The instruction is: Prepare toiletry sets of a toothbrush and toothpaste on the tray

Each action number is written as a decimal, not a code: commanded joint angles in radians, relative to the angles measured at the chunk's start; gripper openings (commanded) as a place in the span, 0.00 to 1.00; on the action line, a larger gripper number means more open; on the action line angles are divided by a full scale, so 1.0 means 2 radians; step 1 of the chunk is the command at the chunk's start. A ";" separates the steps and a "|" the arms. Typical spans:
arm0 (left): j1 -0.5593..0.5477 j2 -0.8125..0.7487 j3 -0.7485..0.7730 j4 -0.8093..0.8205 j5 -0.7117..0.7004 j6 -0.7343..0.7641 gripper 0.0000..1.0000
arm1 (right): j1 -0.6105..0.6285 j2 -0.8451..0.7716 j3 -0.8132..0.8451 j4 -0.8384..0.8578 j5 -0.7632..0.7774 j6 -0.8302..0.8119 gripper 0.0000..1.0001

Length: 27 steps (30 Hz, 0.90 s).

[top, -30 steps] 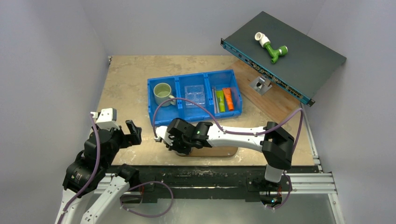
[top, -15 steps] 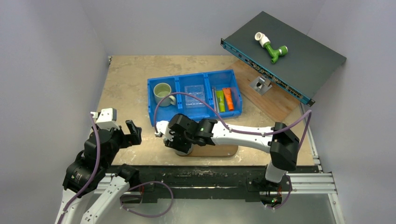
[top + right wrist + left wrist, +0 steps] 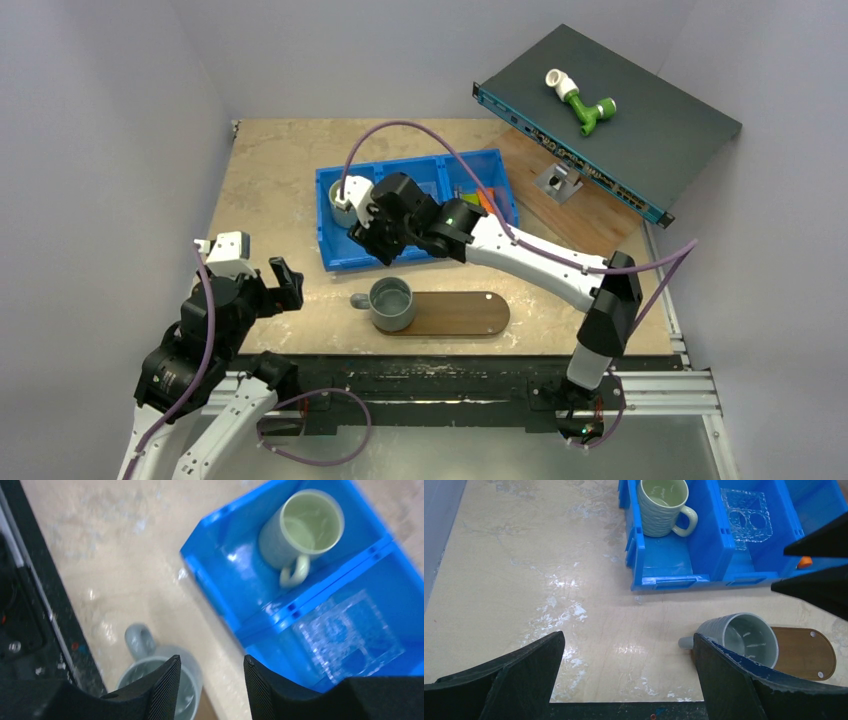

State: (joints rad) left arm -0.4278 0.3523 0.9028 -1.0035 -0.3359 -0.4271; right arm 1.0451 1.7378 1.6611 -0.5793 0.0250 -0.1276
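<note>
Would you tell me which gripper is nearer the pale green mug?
Right. The right gripper hovers over the blue bin by the green mug; the left gripper is well outside the bin.

glossy plastic bin [image 3: 674,581], smooth wooden tray [image 3: 800,651] — satiny

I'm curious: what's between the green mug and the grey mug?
Between green mug and grey mug: the blue bin's front wall, then bare table, shown in the left wrist view.

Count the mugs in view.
2. A grey mug stands on the dark wooden tray's left end; a pale green mug sits in the blue bin's left compartment. The right arm hides part of the bin.
</note>
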 commanded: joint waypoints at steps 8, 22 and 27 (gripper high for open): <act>0.000 0.004 0.003 0.014 -0.003 -0.001 1.00 | -0.028 0.139 0.204 -0.016 0.004 0.003 0.57; 0.000 0.003 0.002 0.014 -0.001 0.000 1.00 | -0.051 0.270 0.333 0.000 0.038 -0.018 0.60; 0.000 0.003 0.002 0.015 -0.002 0.000 1.00 | -0.053 0.290 0.329 0.024 0.029 -0.036 0.55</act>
State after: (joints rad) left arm -0.4278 0.3546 0.9028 -1.0035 -0.3367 -0.4271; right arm 0.9432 2.3085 2.2833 -0.5861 0.0822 -0.1585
